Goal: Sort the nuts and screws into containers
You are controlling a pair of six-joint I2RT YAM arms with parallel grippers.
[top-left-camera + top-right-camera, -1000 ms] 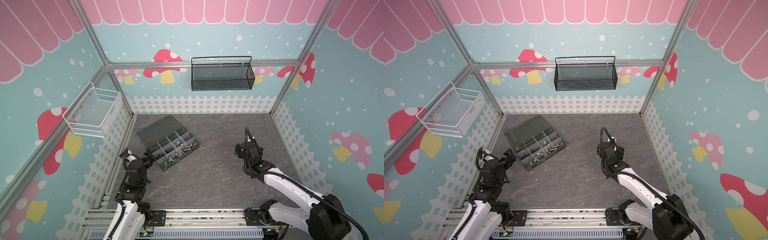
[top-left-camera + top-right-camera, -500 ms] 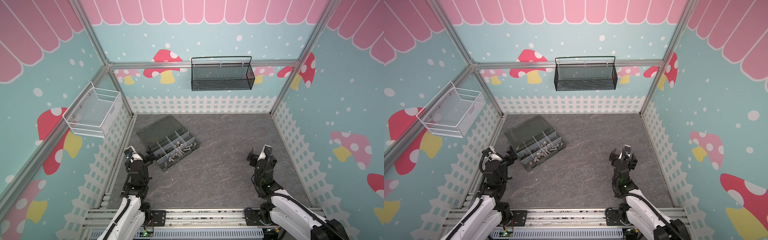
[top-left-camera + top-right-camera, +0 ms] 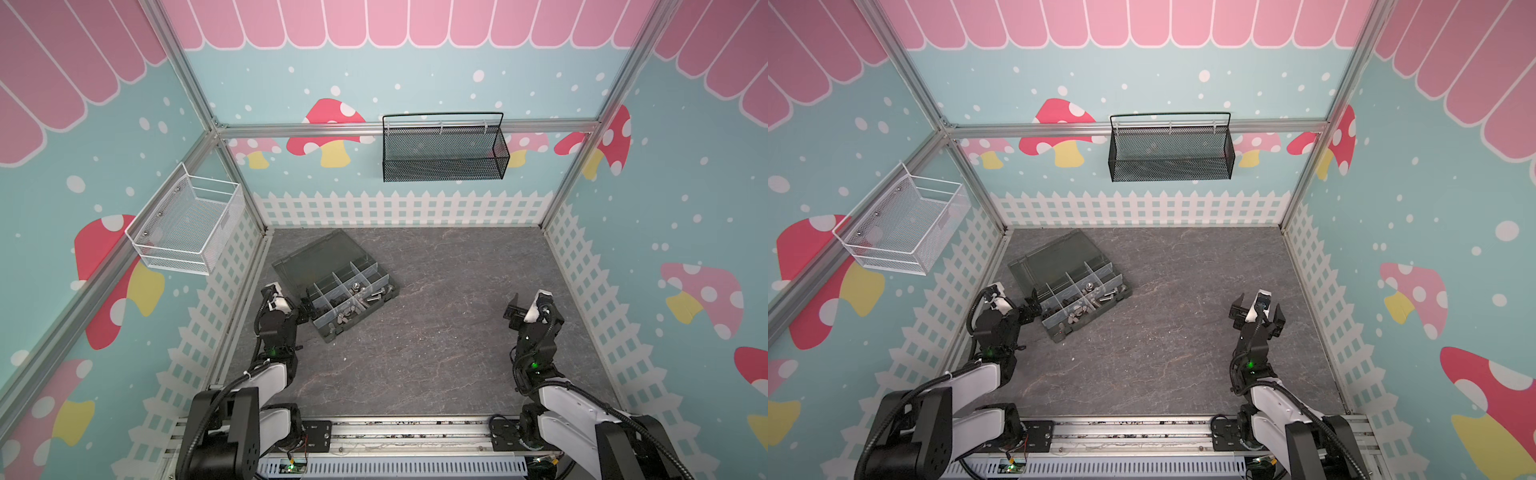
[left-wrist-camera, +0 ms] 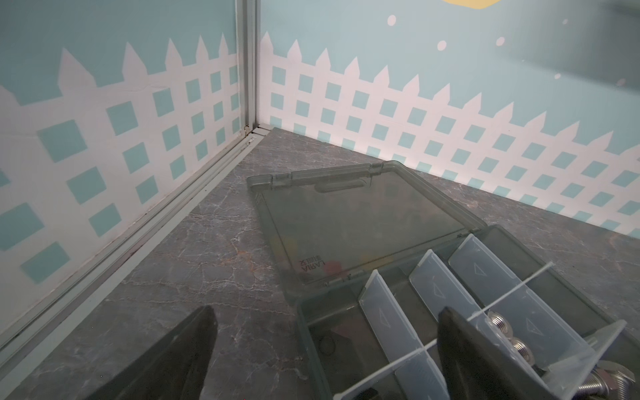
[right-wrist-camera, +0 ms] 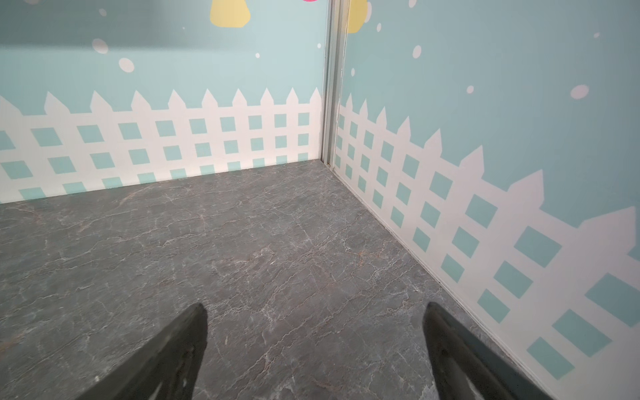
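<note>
Your container (image 3: 351, 297), dark grey with clear dividers, lies right at the left gripper (image 4: 327, 311) tips, lid open flat; silver screws (image 4: 595, 382) and nuts (image 4: 498, 321) sit inside.

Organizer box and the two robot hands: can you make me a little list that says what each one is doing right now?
organizer box: on the grey table, lid open and lying flat
screws and nuts: silver and dark pieces lying in several compartments
left gripper: open, holding nothing, at the box's corner
right gripper: open, holding nothing, over bare table far from the box
baskets: white wire basket and black mesh basket hang on the walls
</note>
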